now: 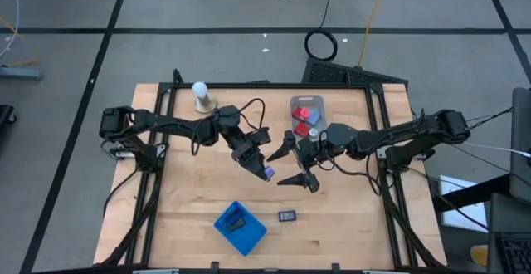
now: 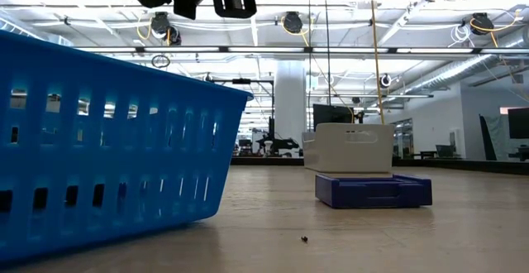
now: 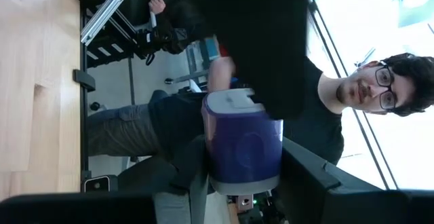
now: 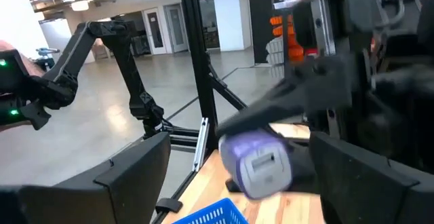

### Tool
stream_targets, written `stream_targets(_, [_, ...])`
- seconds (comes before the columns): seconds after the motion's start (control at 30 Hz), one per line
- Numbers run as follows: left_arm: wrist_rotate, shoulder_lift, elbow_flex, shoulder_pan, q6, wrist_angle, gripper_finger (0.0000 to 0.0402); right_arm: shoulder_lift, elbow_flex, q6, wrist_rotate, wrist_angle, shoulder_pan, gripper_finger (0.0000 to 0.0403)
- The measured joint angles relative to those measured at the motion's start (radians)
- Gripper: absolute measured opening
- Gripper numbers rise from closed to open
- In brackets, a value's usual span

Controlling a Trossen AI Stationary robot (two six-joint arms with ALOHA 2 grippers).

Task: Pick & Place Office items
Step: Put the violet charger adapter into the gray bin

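While left gripper point(image 1: 267, 173) clamps purple item point(image 1: 268, 173), right gripper point(image 1: 293, 159) open beside, blue basket point(image 1: 241, 228) nr, prob clear.

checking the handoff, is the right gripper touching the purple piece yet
Apart. The high view shows the right gripper open, a gap of bare table from the purple piece in the left gripper.

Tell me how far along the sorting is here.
Done: one dark item lies in the blue slotted basket. In hand: left gripper holds a purple-and-white block beside the open right gripper. Left: red blocks in the clear bin, a flat black rectangle.
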Motion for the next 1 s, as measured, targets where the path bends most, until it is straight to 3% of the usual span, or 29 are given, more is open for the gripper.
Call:
stream_targets(0.23, [0.005,0.000,0.000,0.000,-0.019,0.004,0.0135,0.106,0.091,-0.016,-0.013,-0.038,0.017,0.0345])
stream_targets(0.53, [0.027,-0.001,0.000,-0.029,-0.028,-0.002,0.0135,0.115,0.100,-0.027,-0.020,-0.037,0.026,0.0343])
stream_targets(1.0, [0.016,-0.001,0.000,-0.028,-0.006,0.000,0.0135,0.114,0.100,-0.027,-0.018,-0.035,0.031,0.0239])
